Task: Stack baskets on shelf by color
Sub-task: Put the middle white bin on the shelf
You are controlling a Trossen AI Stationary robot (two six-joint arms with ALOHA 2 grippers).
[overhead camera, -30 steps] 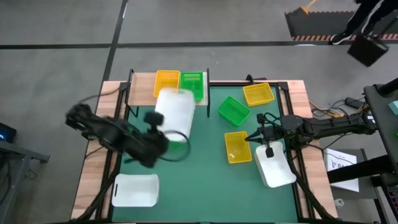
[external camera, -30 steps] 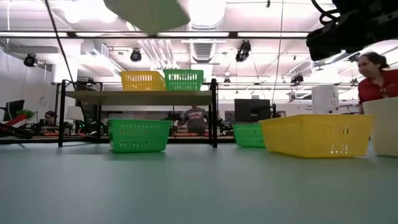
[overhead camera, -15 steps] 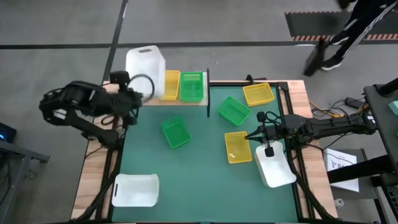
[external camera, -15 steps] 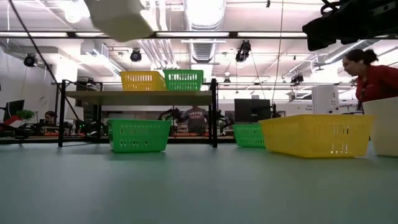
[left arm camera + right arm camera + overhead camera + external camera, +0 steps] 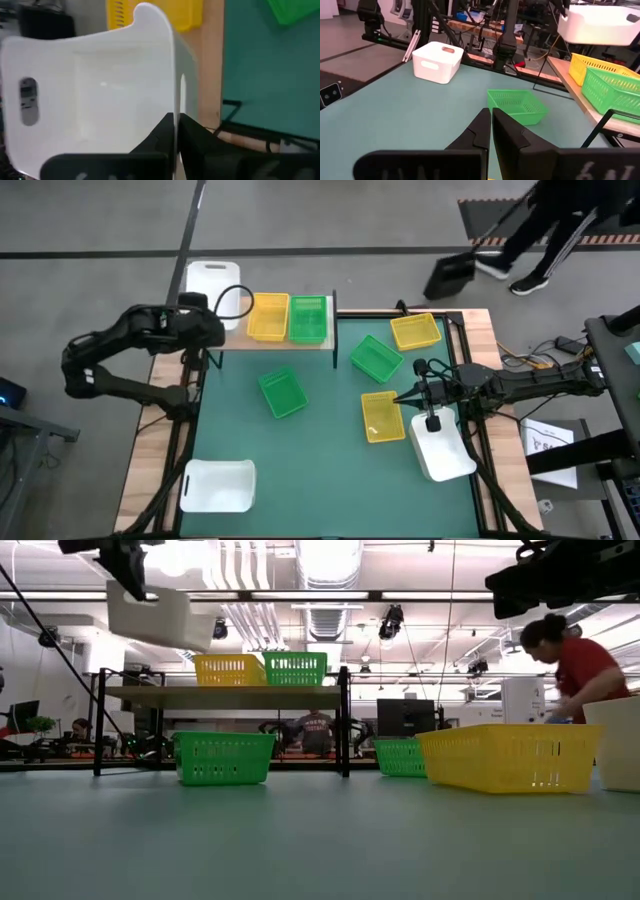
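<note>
My left gripper [image 5: 213, 322] is shut on a white basket [image 5: 212, 283], held in the air over the left end of the wooden shelf [image 5: 322, 343]; it also shows in the low view [image 5: 160, 618]. A yellow basket [image 5: 268, 317] and a green basket [image 5: 308, 318] stand side by side on the shelf. My right gripper [image 5: 404, 400] is shut and empty, above the mat between a yellow basket [image 5: 382, 417] and a white basket [image 5: 440, 445]. My left gripper pinches one side wall of the white basket at its rim [image 5: 173, 107], one finger inside the basket and one outside. The basket is lifted clear, slightly tilted, above the shelf's level [image 5: 160, 618].
On the green mat lie two green baskets [image 5: 281, 393] [image 5: 376, 357], a yellow basket [image 5: 415, 331] at the far right and a white basket [image 5: 218, 484] at the near left. A person [image 5: 545, 225] walks beyond the far edge.
My left gripper has carried the white basket from over the mat's middle toward the far left corner and down, and now holds it above the shelf's left end. The green basket that it covered shows on the mat. The right arm has kept still.
</note>
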